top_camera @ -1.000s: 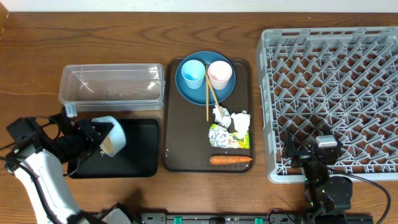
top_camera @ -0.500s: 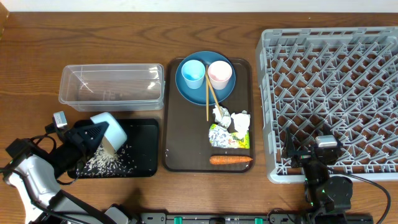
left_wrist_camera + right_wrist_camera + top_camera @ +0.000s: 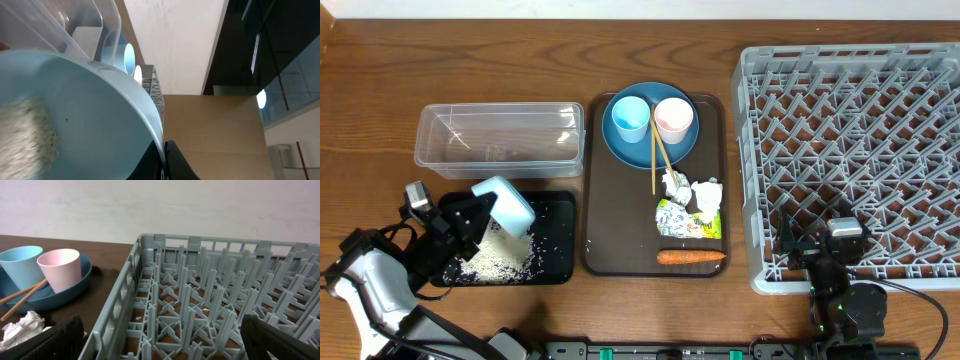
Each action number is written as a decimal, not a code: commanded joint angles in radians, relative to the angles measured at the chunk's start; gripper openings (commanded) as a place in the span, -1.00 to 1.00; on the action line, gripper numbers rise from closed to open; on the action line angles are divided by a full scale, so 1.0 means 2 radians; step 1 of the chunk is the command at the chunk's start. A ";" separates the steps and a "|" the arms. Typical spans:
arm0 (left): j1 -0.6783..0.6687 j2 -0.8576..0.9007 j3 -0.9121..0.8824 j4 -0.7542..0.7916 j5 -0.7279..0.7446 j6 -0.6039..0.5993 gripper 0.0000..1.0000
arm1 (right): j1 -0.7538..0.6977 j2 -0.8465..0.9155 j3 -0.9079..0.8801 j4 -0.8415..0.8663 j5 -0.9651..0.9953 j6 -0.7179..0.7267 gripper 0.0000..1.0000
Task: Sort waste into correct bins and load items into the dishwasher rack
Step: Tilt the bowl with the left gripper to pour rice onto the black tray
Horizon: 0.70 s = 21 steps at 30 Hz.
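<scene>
Left fingers (image 3: 470, 213) hold bowl (image 3: 506, 203) tilted over black tray (image 3: 554, 240)

Left jaws clamped (right jaws wide)

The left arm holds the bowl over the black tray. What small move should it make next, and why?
Probably tip the bowl a little steeper over the black tray. The left gripper is shut on its rim and a heap of rice lies in the tray, but the left wrist view shows a patch of rice clinging inside the bowl, which should be emptied first.
</scene>
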 commanded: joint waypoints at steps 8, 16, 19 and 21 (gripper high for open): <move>0.002 0.001 -0.001 -0.039 -0.002 0.066 -0.88 | -0.004 -0.003 -0.001 -0.002 -0.002 -0.009 0.99; 0.002 0.001 -0.001 0.000 -0.003 0.057 -0.88 | -0.004 -0.003 -0.001 -0.002 -0.002 -0.009 0.98; 0.001 0.001 -0.001 -0.036 -0.002 0.047 -0.88 | -0.004 -0.003 -0.001 -0.002 -0.002 -0.009 0.98; 0.001 0.001 -0.001 -0.022 -0.002 0.050 -0.88 | -0.004 -0.003 -0.001 -0.002 -0.002 -0.009 0.99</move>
